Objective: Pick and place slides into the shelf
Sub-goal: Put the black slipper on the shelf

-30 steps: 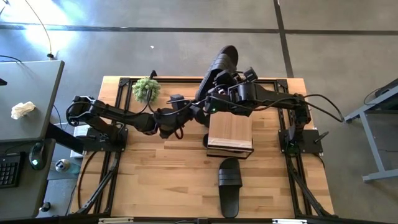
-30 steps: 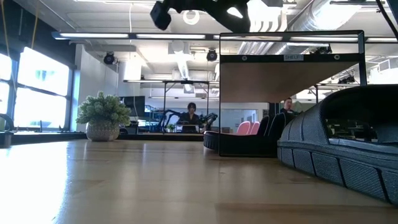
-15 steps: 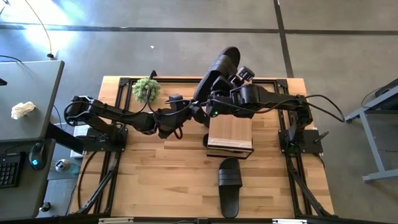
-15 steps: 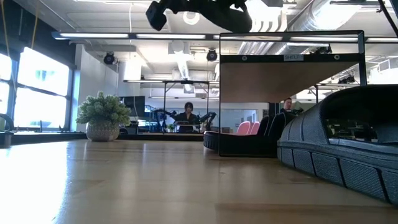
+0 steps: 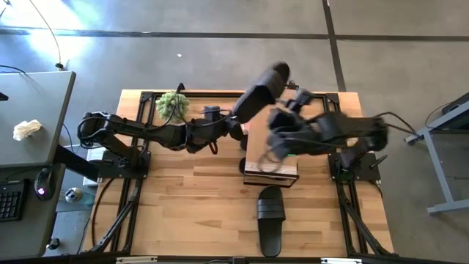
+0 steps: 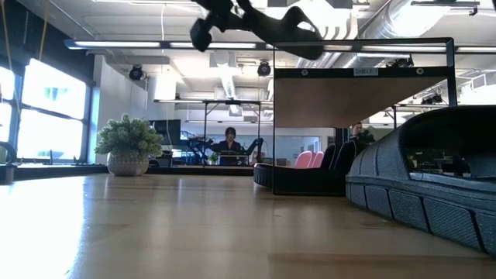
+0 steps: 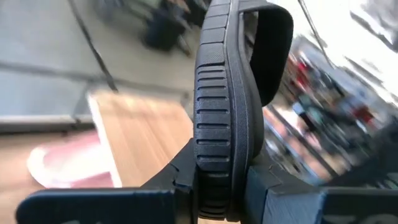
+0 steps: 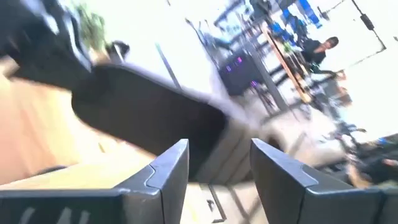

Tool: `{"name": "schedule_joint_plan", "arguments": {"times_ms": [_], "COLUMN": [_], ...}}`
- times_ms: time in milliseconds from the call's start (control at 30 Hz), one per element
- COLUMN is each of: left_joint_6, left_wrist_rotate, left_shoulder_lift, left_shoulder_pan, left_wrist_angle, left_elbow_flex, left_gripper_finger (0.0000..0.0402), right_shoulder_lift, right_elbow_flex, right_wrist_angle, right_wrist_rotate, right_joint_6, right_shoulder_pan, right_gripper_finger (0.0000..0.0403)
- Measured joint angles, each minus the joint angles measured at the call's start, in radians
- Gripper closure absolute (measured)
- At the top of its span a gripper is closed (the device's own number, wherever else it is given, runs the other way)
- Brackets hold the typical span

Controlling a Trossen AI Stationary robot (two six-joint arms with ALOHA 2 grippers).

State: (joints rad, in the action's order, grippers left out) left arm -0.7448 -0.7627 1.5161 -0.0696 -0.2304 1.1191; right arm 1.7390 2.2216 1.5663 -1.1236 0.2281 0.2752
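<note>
A black slide (image 5: pixel 261 91) hangs high over the table's far side, with my left gripper (image 5: pixel 233 125) shut on its near end; the low view shows it aloft (image 6: pixel 267 27). My right gripper (image 5: pixel 272 154) is open and hovers over the light-wood top of the shelf (image 5: pixel 286 170), its fingers (image 8: pixel 169 169) clear of the slide (image 8: pixel 143 118). Under the shelf top (image 6: pixel 360 93) a black slide (image 6: pixel 302 178) and a pink one (image 6: pixel 306 160) rest on their soles. Another black slide (image 5: pixel 270 218) lies flat on the table in front of the shelf. My left gripper pinches one end of the slide's sole (image 7: pixel 214 168) between its two fingers (image 7: pixel 268 190), one on each flat face, with the ridged side edge showing between them. The fingers come from the table's left. The slide is lifted clear and reaches away toward the far right, strap (image 7: pixel 273 50) to one side.
A small potted plant (image 5: pixel 172 104) stands at the table's far left. A desk with a keyboard (image 5: pixel 11 198) stands left of the table. In the low view the nearest slide (image 6: pixel 426 186) fills the right foreground. People sit in the room beyond.
My right gripper has opened, let go of the raised black slide and drawn back toward the near side, over the shelf top. My left gripper keeps hold and has moved a little toward the right with the slide, which stays lifted.
</note>
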Motion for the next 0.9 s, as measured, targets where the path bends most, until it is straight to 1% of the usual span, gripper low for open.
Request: {"name": "schedule_joint_plan", "arguments": {"times_ms": [67,100,133,267,367,500,600,667,733,900], "left_joint_6": [-0.043,-0.058,-0.067,-0.076,-0.079,-0.123,-0.157,-0.165,-0.196,-0.238], "left_wrist_rotate": [0.123,0.183,0.247,0.5,0.679,0.956,1.155,1.256,1.325,1.451], "left_shoulder_lift": [-0.001,-0.001,-0.001,-0.001,-0.001,-0.002,-0.002,-0.002,-0.001,0.037], "left_shoulder_pan": [-0.029,-0.047,-0.065,-0.141,-0.208,-0.318,-0.394,-0.435,-0.469,-0.508], "left_wrist_angle": [0.035,0.051,0.063,0.077,0.079,0.096,0.148,0.202,0.254,0.279], "left_elbow_flex": [0.0,0.0,0.0,0.0,0.0,0.0,0.0,0.0,0.0,0.0], "left_gripper_finger": [0.035,0.0348,0.0345,0.0339,0.0347,0.0351,0.0345,0.0343,0.0343,0.0349], "right_shoulder_lift": [-0.063,-0.096,-0.132,-0.262,-0.342,-0.41,-0.44,-0.449,-0.462,-0.528], "right_elbow_flex": [0.0,0.0,0.0,0.0,0.001,0.001,0.001,0.0,-0.023,-0.189], "right_wrist_angle": [0.001,0.002,0.003,0.004,0.004,0.004,0.004,0.004,0.003,0.004], "right_wrist_rotate": [0.01,0.033,0.064,0.248,0.329,0.38,0.404,0.429,0.447,0.452], "right_joint_6": [0.032,0.061,0.099,0.257,0.322,0.373,0.403,0.419,0.419,0.452], "right_shoulder_pan": [0.04,0.058,0.072,0.106,0.132,0.174,0.198,0.204,0.204,0.204], "right_gripper_finger": [0.0245,0.0248,0.0251,0.0263,0.0267,0.027,0.027,0.027,0.027,0.027]}}
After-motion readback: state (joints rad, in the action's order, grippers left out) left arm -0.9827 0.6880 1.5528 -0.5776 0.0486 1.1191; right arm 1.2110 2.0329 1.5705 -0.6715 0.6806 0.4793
